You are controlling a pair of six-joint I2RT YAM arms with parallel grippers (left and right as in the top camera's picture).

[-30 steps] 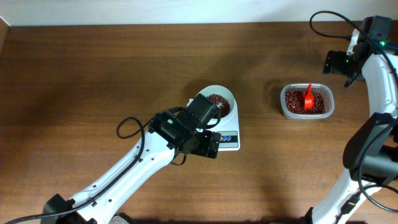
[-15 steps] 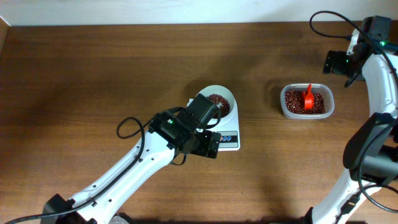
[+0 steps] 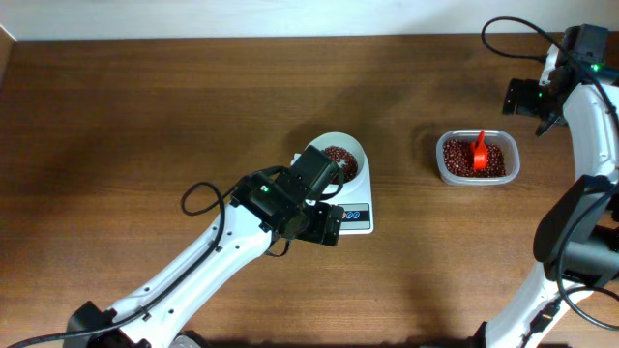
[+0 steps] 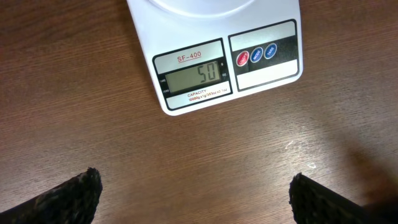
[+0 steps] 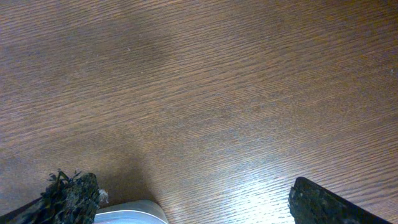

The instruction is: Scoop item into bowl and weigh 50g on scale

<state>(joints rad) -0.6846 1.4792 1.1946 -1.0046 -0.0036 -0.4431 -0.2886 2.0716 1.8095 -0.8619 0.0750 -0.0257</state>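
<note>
The brown wooden counter (image 3: 145,116) carries every item. My left end effector (image 4: 196,180) hangs just in front of the flat white rectangular digital scale (image 4: 186,31), its fingers spread wide and holding nothing. My right end effector (image 5: 193,186), likewise spread and empty, sits well away near the clear rectangular plastic tub (image 3: 438,159).

The small round white bowl (image 3: 363,159) rests on the scale, and the small dark red-brown beans (image 3: 338,155) lie heaped inside it. A red plastic scoop (image 3: 479,151) stands in the tub. The grey display (image 4: 194,76) appears to read 50.

The main hazards, as I judge them:
- A careless left-arm move could nudge the scale or bowl, or press a button, and spoil the reading.
- A further scoop of beans would overshoot the target.
</note>
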